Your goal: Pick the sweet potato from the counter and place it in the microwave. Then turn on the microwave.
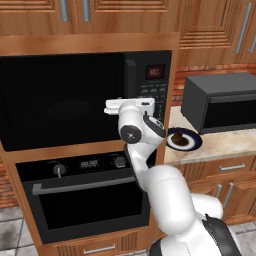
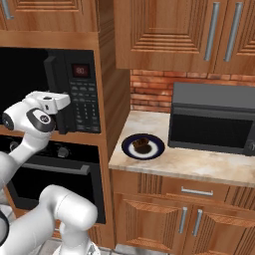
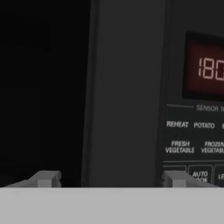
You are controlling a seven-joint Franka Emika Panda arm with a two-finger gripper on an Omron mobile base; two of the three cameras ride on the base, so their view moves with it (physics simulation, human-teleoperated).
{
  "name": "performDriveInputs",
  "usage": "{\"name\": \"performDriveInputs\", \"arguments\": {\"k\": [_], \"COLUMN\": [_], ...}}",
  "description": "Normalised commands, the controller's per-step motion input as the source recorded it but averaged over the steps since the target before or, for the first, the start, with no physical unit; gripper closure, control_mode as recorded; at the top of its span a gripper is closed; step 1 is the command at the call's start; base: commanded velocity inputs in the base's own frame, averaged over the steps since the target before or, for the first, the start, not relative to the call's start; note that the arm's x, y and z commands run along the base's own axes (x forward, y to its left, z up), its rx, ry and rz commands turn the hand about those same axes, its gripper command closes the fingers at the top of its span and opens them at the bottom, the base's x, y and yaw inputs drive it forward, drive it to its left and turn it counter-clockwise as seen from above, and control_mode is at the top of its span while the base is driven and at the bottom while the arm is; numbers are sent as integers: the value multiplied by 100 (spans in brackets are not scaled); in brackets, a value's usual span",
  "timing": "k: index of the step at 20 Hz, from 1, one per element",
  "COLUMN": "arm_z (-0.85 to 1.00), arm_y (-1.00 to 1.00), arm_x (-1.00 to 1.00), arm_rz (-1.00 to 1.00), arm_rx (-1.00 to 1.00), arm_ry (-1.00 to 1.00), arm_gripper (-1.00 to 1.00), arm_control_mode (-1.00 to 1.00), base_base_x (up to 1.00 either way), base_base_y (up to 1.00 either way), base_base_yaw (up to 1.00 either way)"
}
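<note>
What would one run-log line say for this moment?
tool: open, at microwave door handle | sweet potato: on plate, counter

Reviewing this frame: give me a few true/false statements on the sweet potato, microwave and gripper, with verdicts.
1. The sweet potato lies on the plate on the counter. True.
2. The microwave door is open. False: it is closed.
3. The gripper holds the sweet potato. False: its jaws are apart and empty, at the door's right edge.
4. The microwave's display is lit red. True.
</note>
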Motion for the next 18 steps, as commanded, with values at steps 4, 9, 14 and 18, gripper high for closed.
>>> {"name": "performDriveInputs", "arguments": {"k": [4, 9, 14, 18], "arm_z": [0, 1, 13, 22], "arm_y": [0, 11, 14, 11], "arm_x": [0, -8, -30, -42], "arm_rz": [0, -3, -11, -14], "arm_rx": [0, 0, 0, 0], "arm_ry": [0, -2, -2, 0], "arm_gripper": [100, 100, 100, 100], "arm_control_mode": [-100, -100, -100, -100], "base_base_x": [0, 0, 0, 0], "base_base_y": [0, 0, 0, 0], "base_base_yaw": [0, 0, 0, 0]}}
